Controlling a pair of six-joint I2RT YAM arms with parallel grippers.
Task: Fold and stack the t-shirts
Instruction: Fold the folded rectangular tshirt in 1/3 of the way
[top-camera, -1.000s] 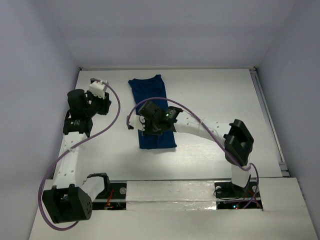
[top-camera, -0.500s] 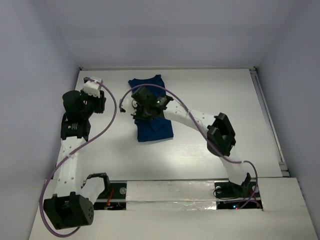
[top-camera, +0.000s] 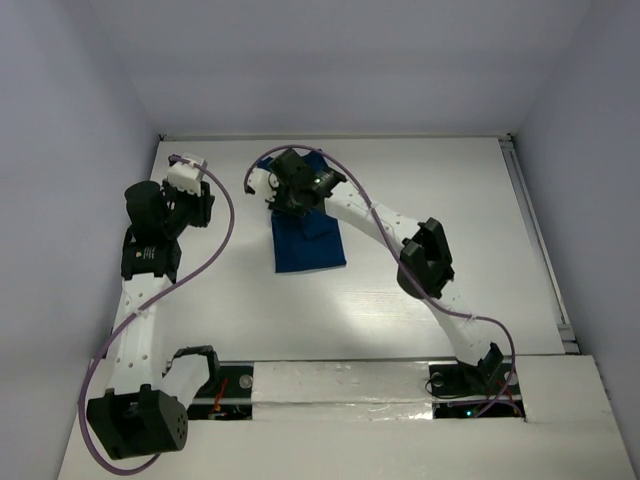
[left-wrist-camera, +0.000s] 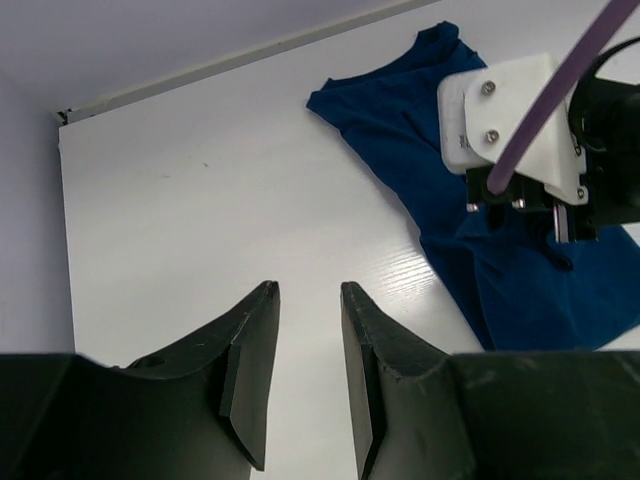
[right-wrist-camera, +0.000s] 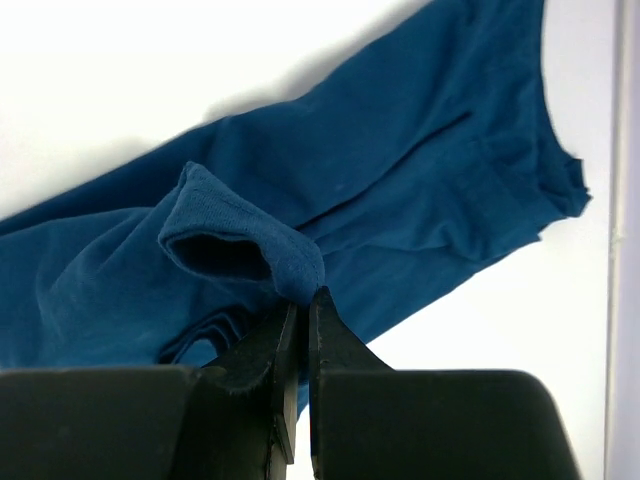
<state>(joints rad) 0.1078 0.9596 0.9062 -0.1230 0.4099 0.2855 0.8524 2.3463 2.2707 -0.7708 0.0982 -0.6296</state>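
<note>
Top external: navy t-shirt (top-camera: 312, 248) lay lengthwise on table (top-camera: 450, 200), left of table's middle, reaching toward table's far edge. Right gripper (top-camera: 292, 196) sat on its far half. Left gripper (top-camera: 188, 196) hung over table's left part.

Left wrist: fingers parted, nothing between, bare table beneath.

Right wrist: fingers pinched together on raised doubled fold of cloth.

Judged: light, limp, unbreakable; would sag, so take hem corners or a fold edge.

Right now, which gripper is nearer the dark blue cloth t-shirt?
Right. The right gripper is shut on a fold of the dark blue cloth t-shirt; the left gripper is open over the white table beside it, apart.
</note>
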